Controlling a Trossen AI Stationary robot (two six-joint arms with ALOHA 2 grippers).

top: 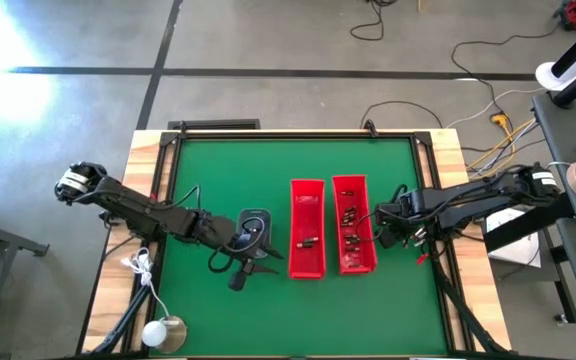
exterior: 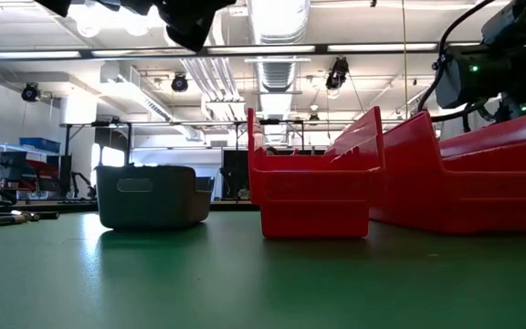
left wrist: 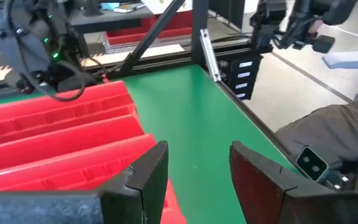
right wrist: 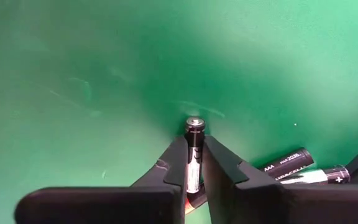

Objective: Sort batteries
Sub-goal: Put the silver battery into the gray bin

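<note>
Beside the outer wall of the right-hand long red plastic bin [top: 354, 236], my right gripper [right wrist: 194, 163] is down at the green table mat [top: 218, 180]. Its two dark fingers are nearly closed on one small dark cylindrical battery [right wrist: 195, 140], whose silvery end cap points away from the wrist. Two more dark batteries [right wrist: 300, 168] lie on the mat just beside the fingers, apart from the held one.

Judged step: lift this cell and carry it to the bin matching its size. For a clean lift I should:

1. Keep the grip firm and centred on the cell's length, so it does not pivot.
2. Rise straight up before moving sideways, clearing the neighbouring cells and the bin wall.
3. Lower into the bin before opening; a drop from height may bounce the cell out.

Both red bins already hold a few batteries. My left gripper [left wrist: 197, 174] waits with its fingers spread and empty, over the small grey rectangular tray [exterior: 146, 195], near the left-hand red bin [top: 307, 228].
</note>
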